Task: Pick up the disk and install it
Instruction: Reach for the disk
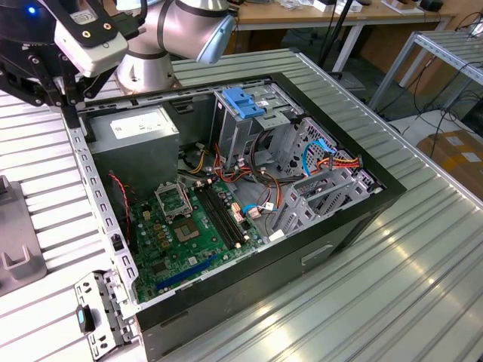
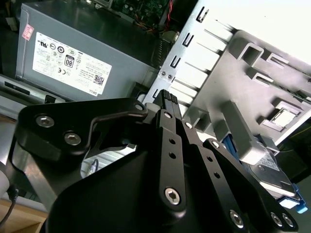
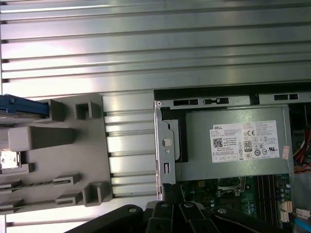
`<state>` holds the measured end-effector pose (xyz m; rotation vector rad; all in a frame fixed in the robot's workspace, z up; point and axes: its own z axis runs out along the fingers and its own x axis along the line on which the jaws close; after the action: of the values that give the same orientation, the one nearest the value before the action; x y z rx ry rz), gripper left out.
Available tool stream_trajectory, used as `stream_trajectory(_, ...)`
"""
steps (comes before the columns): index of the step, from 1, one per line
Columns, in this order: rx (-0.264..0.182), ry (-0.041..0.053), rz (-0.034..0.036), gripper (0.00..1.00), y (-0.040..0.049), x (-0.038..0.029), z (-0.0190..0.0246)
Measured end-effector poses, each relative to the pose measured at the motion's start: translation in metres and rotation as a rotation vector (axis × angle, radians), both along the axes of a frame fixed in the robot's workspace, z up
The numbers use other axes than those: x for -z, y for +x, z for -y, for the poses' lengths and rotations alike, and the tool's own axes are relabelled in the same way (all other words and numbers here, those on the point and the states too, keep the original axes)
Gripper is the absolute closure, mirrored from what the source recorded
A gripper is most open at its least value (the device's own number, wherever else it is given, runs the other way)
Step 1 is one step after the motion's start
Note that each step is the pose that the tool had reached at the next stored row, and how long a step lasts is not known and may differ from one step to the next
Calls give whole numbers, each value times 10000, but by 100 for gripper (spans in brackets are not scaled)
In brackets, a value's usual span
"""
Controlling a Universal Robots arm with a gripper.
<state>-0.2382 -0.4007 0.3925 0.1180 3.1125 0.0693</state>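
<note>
Gripper (image 1: 72,113) hangs over the edge wall of the computer case (image 1: 249,279), at the corner by the power supply (image 3: 228,145). It is pressed together, with nothing in it (its finger tips show side by side in the second wrist view). Just past it, the power supply's white label (image 3: 245,141) carries a square code, small print and rows of certification marks. To its other side, outside the case, the disk (image 3: 19,106) sits in a grey holder (image 3: 73,145), apart from the gripper. In the first wrist view a strip of its blue carrier shows, cut off at the picture's edge.
</note>
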Motion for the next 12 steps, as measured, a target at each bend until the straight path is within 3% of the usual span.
stream_trajectory(12,0,0,0,90,-26,1,0)
